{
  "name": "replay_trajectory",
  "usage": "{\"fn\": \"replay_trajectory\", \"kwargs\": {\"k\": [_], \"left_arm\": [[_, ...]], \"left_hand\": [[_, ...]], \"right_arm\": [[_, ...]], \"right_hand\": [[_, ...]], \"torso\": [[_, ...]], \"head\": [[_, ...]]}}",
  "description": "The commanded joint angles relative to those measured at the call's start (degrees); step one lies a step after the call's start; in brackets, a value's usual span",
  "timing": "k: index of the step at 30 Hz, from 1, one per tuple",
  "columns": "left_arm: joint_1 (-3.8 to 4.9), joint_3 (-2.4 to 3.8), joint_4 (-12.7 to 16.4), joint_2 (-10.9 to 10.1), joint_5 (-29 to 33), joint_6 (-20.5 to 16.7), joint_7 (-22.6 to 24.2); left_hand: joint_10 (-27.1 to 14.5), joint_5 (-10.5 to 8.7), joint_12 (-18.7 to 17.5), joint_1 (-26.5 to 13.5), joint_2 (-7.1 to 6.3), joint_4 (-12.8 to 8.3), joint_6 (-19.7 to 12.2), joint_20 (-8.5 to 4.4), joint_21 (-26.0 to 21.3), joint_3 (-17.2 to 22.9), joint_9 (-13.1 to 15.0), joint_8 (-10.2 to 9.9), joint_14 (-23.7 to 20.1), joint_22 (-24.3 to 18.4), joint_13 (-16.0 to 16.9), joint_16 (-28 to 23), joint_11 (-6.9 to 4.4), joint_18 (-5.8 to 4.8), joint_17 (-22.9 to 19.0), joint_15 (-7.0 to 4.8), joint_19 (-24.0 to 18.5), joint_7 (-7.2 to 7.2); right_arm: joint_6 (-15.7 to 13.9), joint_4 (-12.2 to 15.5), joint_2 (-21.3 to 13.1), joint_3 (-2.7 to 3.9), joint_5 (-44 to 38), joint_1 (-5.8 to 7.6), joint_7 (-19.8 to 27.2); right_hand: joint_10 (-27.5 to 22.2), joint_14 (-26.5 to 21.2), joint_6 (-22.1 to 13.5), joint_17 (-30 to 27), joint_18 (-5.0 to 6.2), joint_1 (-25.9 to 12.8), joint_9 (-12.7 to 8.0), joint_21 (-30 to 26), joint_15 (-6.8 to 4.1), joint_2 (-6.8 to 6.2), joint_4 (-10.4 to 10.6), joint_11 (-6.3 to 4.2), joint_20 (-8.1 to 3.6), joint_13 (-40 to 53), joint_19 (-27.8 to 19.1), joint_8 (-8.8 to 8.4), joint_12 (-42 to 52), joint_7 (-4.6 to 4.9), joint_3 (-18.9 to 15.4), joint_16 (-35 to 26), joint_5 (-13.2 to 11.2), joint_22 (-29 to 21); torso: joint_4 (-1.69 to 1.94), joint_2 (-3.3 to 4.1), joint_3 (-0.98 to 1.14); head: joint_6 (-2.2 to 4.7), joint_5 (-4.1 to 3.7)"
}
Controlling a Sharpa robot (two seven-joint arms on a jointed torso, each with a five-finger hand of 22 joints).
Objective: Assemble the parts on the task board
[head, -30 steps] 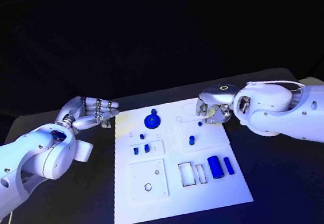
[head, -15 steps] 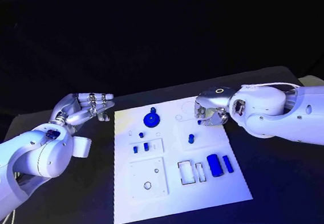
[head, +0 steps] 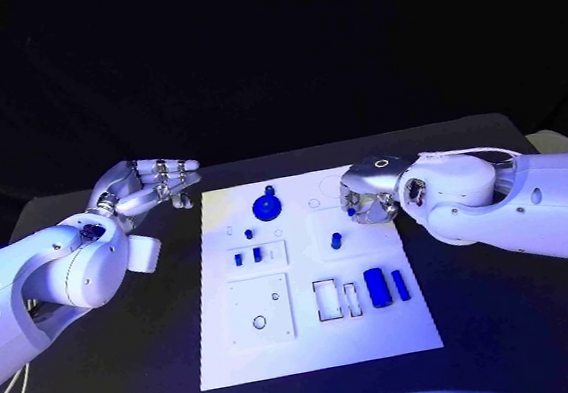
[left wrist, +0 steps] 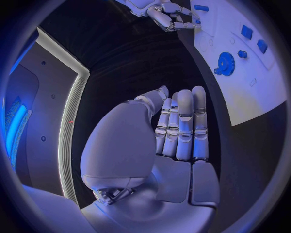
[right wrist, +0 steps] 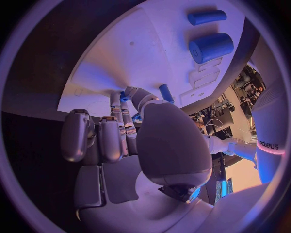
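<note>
While the task board (head: 318, 348) lies flat mid-tabletop, these items are recorded:

Task board: white plate, long side running away from the robot, with shallow outlined recesses across its face.

Gear part: blue gear (head: 267, 209) near the board's far edge, left of centre; also seen in the left wrist view (left wrist: 226, 63).

Small parts, left: two small blue pieces (head: 246, 258) side by side on an oblong raised plate, a tiny blue peg (head: 248, 236) just beyond them.

Centre part: blue oblong piece (head: 335, 242) standing right of centre, near the right hand.

Near parts: large blue cylinder (head: 376, 287) and slim blue bar (head: 400, 285) lying side by side on the near right area; both visible in the right wrist view, cylinder (right wrist: 210, 47) and bar (right wrist: 206, 17).

Right hand (head: 368, 199): over the board's right edge, fingers curled down toward the surface. A small blue part (right wrist: 138, 116) shows between thumb and fingers in the wrist view; whether it is actually pinched cannot be told.

Left hand (head: 147, 190): raised off the tabletop (head: 110, 386), well left of the board's far corner, fingers extended and close together, holding nothing (left wrist: 182, 128).
</note>
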Motion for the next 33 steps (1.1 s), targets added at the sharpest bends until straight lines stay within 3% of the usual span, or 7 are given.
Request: {"fn": "replay_trajectory", "kwargs": {"k": [1,9,19,33], "left_arm": [[0.05,0.04,0.2,0.0,0.6,0.6,0.7],[0.06,0.04,0.4,0.0,0.3,0.9,0.1],[0.06,0.04,0.5,0.1,0.0,1.0,-0.5],[0.06,0.04,0.4,0.1,-0.1,0.7,-0.9]], "left_hand": [[-0.1,-0.05,0.3,0.2,0.28,-0.1,0.0,0.04,-0.2,-0.3,0.0,0.1,-0.4,-0.1,0.1,-0.2,-0.09,0.80,-0.1,-0.06,-0.1,0.17],[-0.2,-0.05,0.5,0.4,0.49,-0.3,-0.1,0.03,-0.3,-0.4,0.0,0.1,-0.4,-0.1,0.2,-0.1,-0.06,0.79,-0.1,-0.04,0.0,0.25],[-0.2,-0.05,0.5,0.4,0.52,-0.3,-0.1,0.03,-0.3,-0.5,0.0,0.1,-0.3,-0.2,0.2,0.0,-0.06,0.79,-0.1,-0.03,0.1,0.26],[-0.8,-0.05,0.6,0.6,0.62,-0.6,-0.6,0.04,-0.4,-0.8,-0.1,0.0,-0.5,-0.2,0.2,0.0,0.11,0.76,-0.1,0.07,0.1,0.41]], "right_arm": [[1.4,-0.2,0.3,-0.04,-1.2,-0.26,-0.6],[1.5,-0.7,0.9,-0.04,-1.3,-0.58,-0.8],[-0.6,-0.9,1.1,-0.04,-2.4,-0.78,-1.8],[-5.0,0.5,0.3,0.00,-2.9,-0.85,-1.6]], "right_hand": [[0.3,2.7,0.4,0.0,-0.94,0.3,0.1,0.3,0.16,0.00,0.0,-0.06,-0.18,0.1,0.4,0.07,-0.3,-0.11,0.5,0.4,0.1,4.2],[0.9,2.6,0.9,0.2,-1.07,0.4,0.3,1.1,-0.01,0.56,-0.2,-0.24,-0.31,0.1,0.6,0.20,-0.3,-0.31,1.5,0.7,-0.5,4.9],[2.8,2.6,2.6,0.4,-1.50,2.3,1.3,3.5,-0.59,2.78,-2.3,-0.91,-0.83,0.6,1.6,0.95,0.0,-0.86,5.3,1.2,-3.6,6.7],[3.3,2.6,2.9,0.5,-1.70,1.7,1.7,4.5,-0.62,2.41,-3.2,-0.96,-0.93,0.8,1.9,1.01,-0.4,-0.88,6.7,1.5,-3.7,7.5]], "torso": [[0.00,0.02,0.01],[0.02,0.00,0.00],[-0.02,-0.06,0.01],[-0.03,-0.14,-0.03]], "head": [[-0.03,0.00],[-0.05,0.09],[-0.20,0.21],[-0.10,0.02]]}}
